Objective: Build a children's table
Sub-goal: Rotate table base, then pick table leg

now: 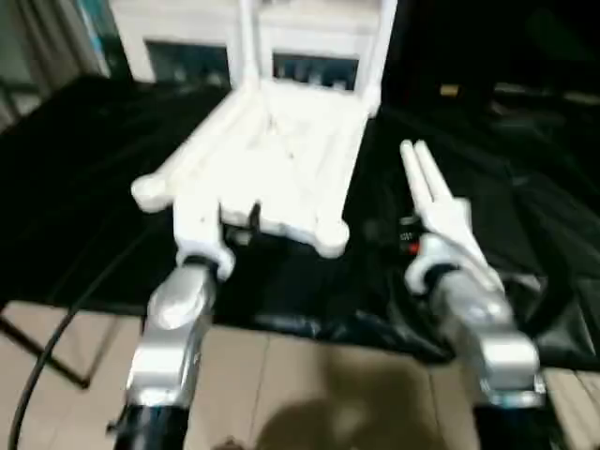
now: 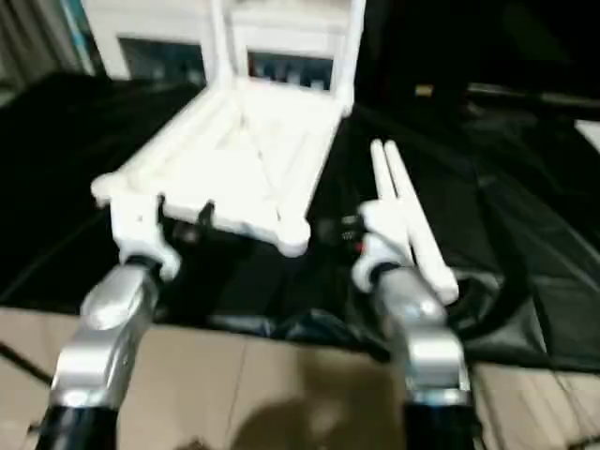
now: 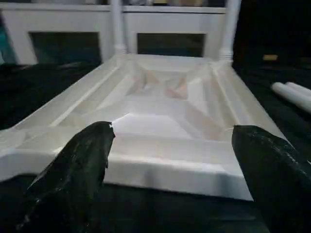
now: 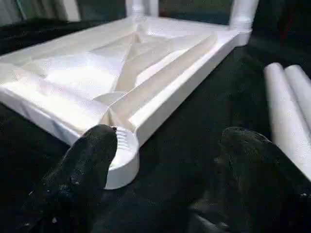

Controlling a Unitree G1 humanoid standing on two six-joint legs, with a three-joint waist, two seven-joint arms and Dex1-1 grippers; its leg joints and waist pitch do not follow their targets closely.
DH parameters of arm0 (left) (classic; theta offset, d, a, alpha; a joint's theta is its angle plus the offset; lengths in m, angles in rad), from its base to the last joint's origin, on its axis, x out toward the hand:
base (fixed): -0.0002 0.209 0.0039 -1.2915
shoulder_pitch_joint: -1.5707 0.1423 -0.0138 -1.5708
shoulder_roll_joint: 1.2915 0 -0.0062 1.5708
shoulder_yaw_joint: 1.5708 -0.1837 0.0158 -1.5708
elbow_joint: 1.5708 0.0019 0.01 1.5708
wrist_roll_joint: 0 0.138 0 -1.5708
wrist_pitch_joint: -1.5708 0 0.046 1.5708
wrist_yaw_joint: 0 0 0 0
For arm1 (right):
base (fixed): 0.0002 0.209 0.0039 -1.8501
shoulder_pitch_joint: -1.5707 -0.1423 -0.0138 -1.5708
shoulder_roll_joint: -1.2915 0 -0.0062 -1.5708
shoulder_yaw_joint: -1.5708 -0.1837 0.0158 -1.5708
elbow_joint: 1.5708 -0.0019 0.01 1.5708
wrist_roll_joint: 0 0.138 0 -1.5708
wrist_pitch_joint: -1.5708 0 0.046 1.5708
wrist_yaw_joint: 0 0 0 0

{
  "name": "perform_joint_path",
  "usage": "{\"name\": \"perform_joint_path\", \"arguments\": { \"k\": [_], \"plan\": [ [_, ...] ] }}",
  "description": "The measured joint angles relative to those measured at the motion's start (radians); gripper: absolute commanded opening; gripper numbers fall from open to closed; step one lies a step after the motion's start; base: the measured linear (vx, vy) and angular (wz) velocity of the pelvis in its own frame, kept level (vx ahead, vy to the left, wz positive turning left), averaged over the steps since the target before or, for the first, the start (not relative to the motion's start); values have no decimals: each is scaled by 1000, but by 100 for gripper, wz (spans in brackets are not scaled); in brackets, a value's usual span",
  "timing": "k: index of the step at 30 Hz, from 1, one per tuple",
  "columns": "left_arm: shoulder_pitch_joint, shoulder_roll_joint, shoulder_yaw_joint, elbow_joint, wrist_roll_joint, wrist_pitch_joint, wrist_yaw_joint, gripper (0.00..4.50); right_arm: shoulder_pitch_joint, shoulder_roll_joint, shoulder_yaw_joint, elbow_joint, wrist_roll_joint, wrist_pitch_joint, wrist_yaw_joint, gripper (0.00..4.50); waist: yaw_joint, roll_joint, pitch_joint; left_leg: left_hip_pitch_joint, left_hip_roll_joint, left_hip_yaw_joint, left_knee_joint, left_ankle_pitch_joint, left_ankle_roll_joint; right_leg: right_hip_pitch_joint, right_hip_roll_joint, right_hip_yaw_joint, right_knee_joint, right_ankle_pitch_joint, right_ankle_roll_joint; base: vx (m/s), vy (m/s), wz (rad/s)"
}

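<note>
The children's table's white tabletop (image 1: 272, 159) lies upside down on the black sheet, ribbed underside up. Two white legs (image 1: 247, 47) (image 1: 382, 47) stand upright in its far corner sockets. Two loose legs (image 1: 424, 178) lie side by side to its right. My left gripper (image 3: 172, 130) is open at the middle of the tabletop's near edge, a finger (image 3: 82, 165) on each side and nothing between them. My right gripper (image 4: 171, 133) is open just beside the near right corner socket (image 4: 121, 160), with the loose legs (image 4: 286, 111) to its right.
A white cabinet with glass doors (image 1: 187, 47) stands behind the work table. The black sheet's front edge (image 1: 309, 323) hangs over a wood-coloured floor (image 1: 309, 394). A black cable (image 1: 56, 347) runs at the lower left. Small dark items (image 1: 450, 91) lie at the back right.
</note>
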Motion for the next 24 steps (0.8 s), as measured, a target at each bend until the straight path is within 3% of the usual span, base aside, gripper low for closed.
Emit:
{"name": "perform_joint_path", "arguments": {
  "k": [1,2,3,4,5,6,7,8,9,10,11,12,13,14,15,16,17,18,19,20,21,22,23,24],
  "plan": [
    [-2,13,-1,-8,0,3,-1,439,5,2,2,-3,0,3,0,381,-8,2,-3,6,-2,-10,-15,0,-3,13,-16,-24,-11,-1,8,104,40,-47],
    [-2,27,-1,-20,-1,10,-4,439,13,2,5,-3,-2,6,0,381,-21,-13,-3,18,1,-14,-29,0,-3,13,-27,-40,-2,-19,29,104,40,-47],
    [1,31,0,-20,-2,14,-6,439,16,3,7,-4,-2,7,0,381,-32,-22,-3,26,-1,-13,-32,1,-9,11,-48,-36,29,-40,32,116,-18,-16],
    [5,34,0,-20,-3,20,-8,439,18,6,8,-4,-2,7,0,381,-44,-32,-7,33,-8,-9,-30,-1,-19,5,-82,-21,56,-42,24,98,-66,-9],
    [7,37,0,-22,-3,26,-9,439,14,7,10,-6,-2,8,-1,381,-44,-44,-15,29,-16,-18,-9,-14,4,18,-87,-18,65,-50,18,98,-66,-9],
    [4,36,-11,-22,-3,31,-12,439,14,6,10,-7,-3,8,-1,381,-40,-34,-14,3,-22,-50,40,-34,41,23,-75,-11,59,-53,15,125,-47,-5],
    [4,34,-20,-24,-3,33,-14,439,15,-1,7,-5,-4,14,-3,381,-30,-31,-16,-39,-34,-74,99,-32,47,23,-69,-2,56,-54,15,127,-25,-5],
    [8,36,-20,-27,-3,35,-16,439,15,-4,8,-5,-4,23,-4,381,-23,-30,-16,-91,-56,-92,139,-20,50,32,-67,2,46,-56,16,127,-25,-5],
    [10,40,-17,-30,-3,36,-18,439,14,-1,13,-5,-3,27,-4,381,-18,-27,-17,-121,-64,-96,120,-3,56,42,-65,1,37,-56,13,109,-8,4],
    [12,43,-10,-37,-3,36,-19,439,11,0,20,-7,-2,28,-4,381,-11,-17,-18,-140,-60,-96,80,23,61,57,-54,-5,27,-59,13,125,7,3],
    [13,46,-4,-48,-4,36,-20,439,6,0,21,-14,-2,30,-4,381,-5,16,-21,-153,-38,-96,4,58,75,79,-31,-31,8,-66,19,125,7,3],
    [14,52,-2,-52,-5,36,-20,439,3,1,22,-14,-1,32,-4,381,0,32,-20,-150,-20,-98,-5,119,63,96,-21,-47,4,-74,25,165,83,-5],
    [24,62,6,-56,-7,37,-20,439,-3,15,33,-12,-1,42,-4,381,-3,38,-20,-141,-13,-105,2,122,46,103,-25,-59,14,-85,33,203,123,-12],
    [29,77,28,-55,-9,42,-18,439,-13,26,60,-14,2,47,-2,381,-23,21,-25,-137,-28,-106,4,110,51,82,-46,-37,74,-102,33,203,123,-12],
    [29,80,37,-55,-10,46,-18,439,-17,27,65,-15,2,51,-2,381,-34,18,-26,-134,-33,-106,5,102,54,61,-59,-19,120,-104,36,201,76,-3],
    [30,81,37,-59,-11,49,-18,439,-19,24,64,-15,-1,64,-5,381,-42,15,-28,-131,-34,-106,6,96,56,39,-74,-9,141,-99,44,154,35,7],
    [32,84,37,-63,-12,55,-18,439,-26,22,64,-15,-2,85,-8,381,-56,10,-30,-129,-37,-105,7,89,57,4,-89,7,149,-89,65,154,35,7],
    [33,85,35,-65,-12,56,-19,439,-32,19,64,-15,-4,100,-12,381,-68,3,-32,-128,-40,-102,7,86,56,-24,-102,11,146,-75,88,120,-18,5],
    [34,86,35,-67,-14,57,-22,439,-41,18,64,-15,-4,127,-17,381,-80,-10,-31,-124,-46,-98,7,82,54,-46,-118,19,122,-61,106,93,-78,3],
    [34,88,35,-72,-19,62,-28,439,-52,18,61,-17,-3,172,-24,381,-86,-35,-33,-120,-57,-89,8,79,49,-54,-134,37,72,-43,109,93,-78,3],
    [36,81,33,-77,-28,69,-33,439,-58,8,52,-18,-1,212,-28,381,-82,-49,-34,-126,-61,-85,19,69,54,-54,-141,50,74,3,116,81,-147,4],
    [42,77,15,-84,-43,85,-56,439,-63,3,35,-18,0,255,-33,381,-73,-50,-34,-128,-60,-89,27,58,96,-50,-135,50,71,0,108,89,-163,-2],
    [54,83,-12,-107,-64,106,-98,446,-82,-6,15,-15,-3,290,-47,398,-68,-49,-34,-131,-60,-98,18,67,97,-50,-125,49,69,1,103,89,-163,-2],
    [65,106,-32,-127,-73,117,-132,446,-106,-13,4,-14,-8,307,-62,398,-68,-49,-34,-132,-56,-103,8,83,66,-51,-118,45,70,3,99,73,-125,-12]
  ]
}}
